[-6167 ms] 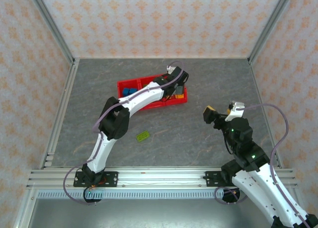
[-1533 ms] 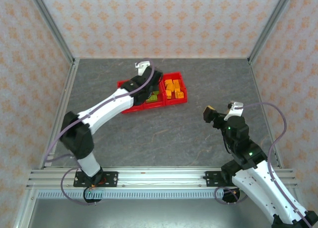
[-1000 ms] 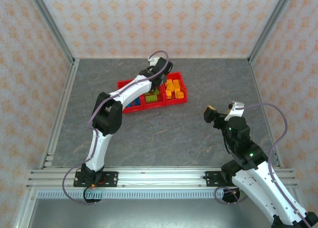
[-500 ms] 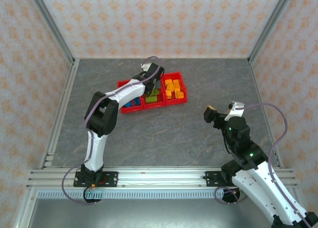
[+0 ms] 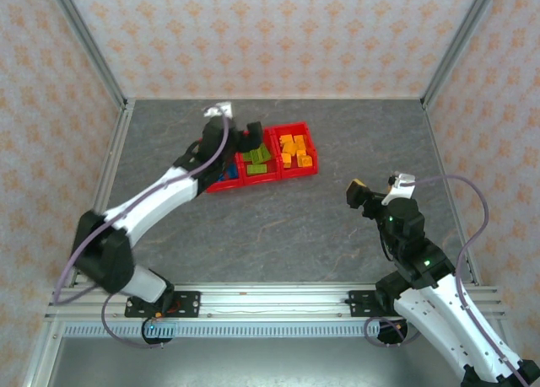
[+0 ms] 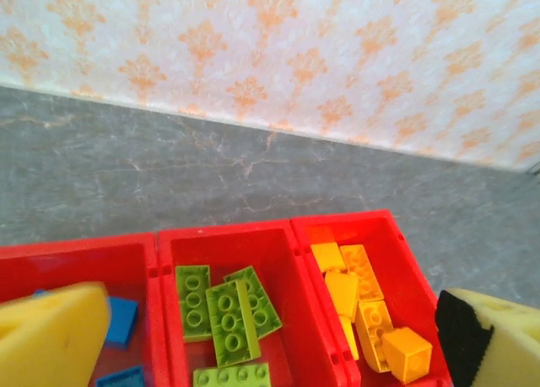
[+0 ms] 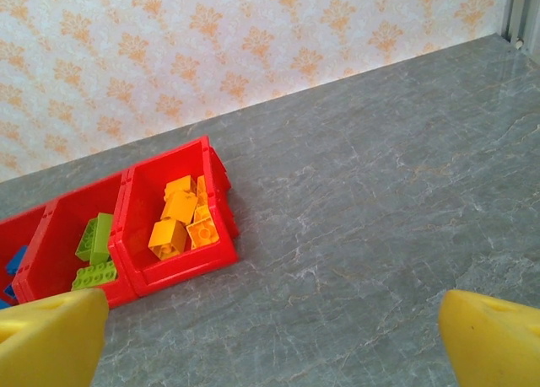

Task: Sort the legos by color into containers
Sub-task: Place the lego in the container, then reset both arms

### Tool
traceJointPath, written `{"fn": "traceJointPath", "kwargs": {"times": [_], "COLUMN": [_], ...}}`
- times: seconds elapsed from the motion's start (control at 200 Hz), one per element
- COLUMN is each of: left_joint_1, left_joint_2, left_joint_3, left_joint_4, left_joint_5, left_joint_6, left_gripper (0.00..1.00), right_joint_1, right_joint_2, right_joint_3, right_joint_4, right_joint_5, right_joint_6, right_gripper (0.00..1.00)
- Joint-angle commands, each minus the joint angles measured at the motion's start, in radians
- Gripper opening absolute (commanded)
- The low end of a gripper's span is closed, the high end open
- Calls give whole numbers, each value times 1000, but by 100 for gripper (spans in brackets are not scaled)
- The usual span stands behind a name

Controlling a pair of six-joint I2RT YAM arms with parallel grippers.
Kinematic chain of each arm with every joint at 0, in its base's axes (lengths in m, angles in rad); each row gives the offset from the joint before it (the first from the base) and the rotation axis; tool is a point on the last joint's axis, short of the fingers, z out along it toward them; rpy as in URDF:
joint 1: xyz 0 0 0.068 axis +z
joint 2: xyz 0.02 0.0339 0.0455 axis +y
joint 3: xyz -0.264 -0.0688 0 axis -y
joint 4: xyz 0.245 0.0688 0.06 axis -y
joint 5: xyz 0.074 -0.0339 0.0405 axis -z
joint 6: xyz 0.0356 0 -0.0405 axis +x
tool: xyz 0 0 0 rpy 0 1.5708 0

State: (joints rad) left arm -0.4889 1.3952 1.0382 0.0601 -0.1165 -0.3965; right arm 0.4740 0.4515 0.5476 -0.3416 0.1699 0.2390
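The containers (image 5: 297,174) are three joined red bins at the back of the table. In the left wrist view, several lime green legos (image 6: 221,308) lie in the middle bin, orange-yellow legos (image 6: 364,301) in the right bin and blue legos (image 6: 123,319) in the left bin. My left gripper (image 5: 240,147) hovers well above the left and middle bins, open, with nothing between its yellow pads (image 6: 51,341). My right gripper (image 5: 371,190) hangs open and empty over bare table to the right of the containers (image 7: 181,271), with the orange-yellow legos (image 7: 179,222) in its view.
The grey stone-patterned table (image 5: 295,227) is walled by patterned panels with aluminium posts (image 5: 89,58) at the back corners. A metal rail (image 5: 270,298) runs along the near edge by the arm bases.
My left gripper opened wider above the bins and its arm swung back to the left. The green brick that lay on the table earlier is gone from there. The right arm stayed still.
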Motion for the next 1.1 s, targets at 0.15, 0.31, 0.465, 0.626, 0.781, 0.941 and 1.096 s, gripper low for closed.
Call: {"fn": "traceJointPath", "kwargs": {"times": [0.15, 0.31, 0.465, 0.626, 0.781, 0.941, 1.096], "left_joint_1": [4, 5, 5, 5, 6, 5, 48], "left_joint_2": [-500, -695, -782, -857, -886, -856, -755], "left_joint_3": [-723, -958, -1009, -1039, -1094, -1129, -1159], "left_joint_4": [780, 936, 878, 855, 894, 940, 1098], "left_joint_5": [-100, -257, -383, -408, -443, -600, -651], "left_joint_6": [116, 113, 159, 212, 252, 353, 444], "left_gripper": [99, 99, 99, 99, 99, 99, 99], "right_joint_1": [-2, -70, -264, -342, -370, -374, -395], "right_joint_2": [29, 220, 445, 721, 873, 1135, 1076], "right_joint_3": [-116, -215, -271, -327, -351, -385, -371], "right_joint_4": [432, 734, 959, 1203, 1442, 1831, 1698], "right_joint_5": [47, 186, 190, 275, 123, -42, -99], "right_joint_6": [-167, -352, -182, -131, -197, -326, -311], "right_gripper": [100, 100, 100, 100, 100, 100, 100]}}
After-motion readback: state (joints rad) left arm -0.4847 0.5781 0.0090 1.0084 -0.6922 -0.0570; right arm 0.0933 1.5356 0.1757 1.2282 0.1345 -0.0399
